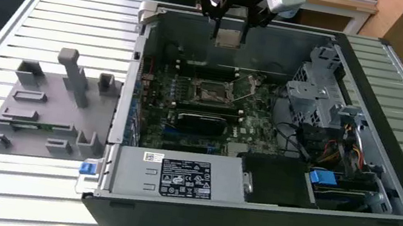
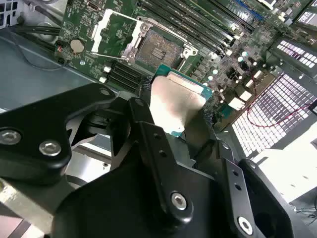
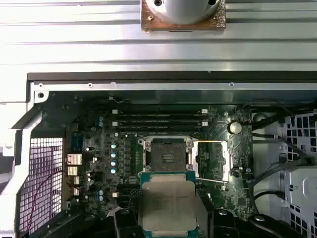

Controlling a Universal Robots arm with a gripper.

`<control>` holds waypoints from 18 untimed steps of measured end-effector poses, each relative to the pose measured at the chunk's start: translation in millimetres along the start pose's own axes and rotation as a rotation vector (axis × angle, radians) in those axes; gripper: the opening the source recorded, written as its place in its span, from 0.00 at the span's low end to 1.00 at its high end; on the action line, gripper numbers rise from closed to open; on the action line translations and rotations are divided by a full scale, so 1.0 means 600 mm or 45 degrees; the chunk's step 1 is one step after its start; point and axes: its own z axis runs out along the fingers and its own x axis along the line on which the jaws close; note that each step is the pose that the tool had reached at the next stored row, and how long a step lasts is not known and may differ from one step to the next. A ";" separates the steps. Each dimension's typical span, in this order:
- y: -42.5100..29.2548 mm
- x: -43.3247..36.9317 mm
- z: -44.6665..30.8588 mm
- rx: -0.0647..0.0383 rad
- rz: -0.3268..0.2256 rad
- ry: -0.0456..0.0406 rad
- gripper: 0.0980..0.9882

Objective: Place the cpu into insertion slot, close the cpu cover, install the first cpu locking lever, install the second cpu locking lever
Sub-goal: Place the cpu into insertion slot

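Observation:
My gripper [image 1: 230,30] hangs over the back of the open computer case, shut on the cpu [image 1: 229,38], a flat silvery square chip with a green rim. In both wrist views the cpu [image 3: 168,201] [image 2: 178,101] sits between the black fingers [image 2: 143,124], above the green board. The insertion slot [image 3: 167,153] [image 2: 156,49] [image 1: 211,93] lies uncovered on the board with its dark centre showing. The cpu cover [image 3: 212,159] [image 2: 111,29] is swung open beside the slot. A thin wire lever [image 3: 213,180] runs along the edge of the cover.
Long black memory slots [image 3: 158,119] run beside the socket. In the exterior view a drive cage with cables [image 1: 322,105] fills the case's right side and a power supply [image 1: 174,176] its front. A grey parts fixture [image 1: 47,105] lies on the slatted table at that view's left.

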 end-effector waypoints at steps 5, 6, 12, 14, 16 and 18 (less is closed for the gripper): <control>0.000 0.000 0.000 0.000 0.000 0.000 0.48; 0.000 0.000 0.000 0.000 0.000 0.000 0.48; 0.000 0.000 0.000 0.000 0.016 -0.001 0.48; 0.000 0.000 0.000 0.000 0.023 -0.002 0.48; 0.000 0.000 0.000 0.000 0.034 -0.003 0.48; 0.000 0.000 0.000 0.000 0.048 -0.004 0.48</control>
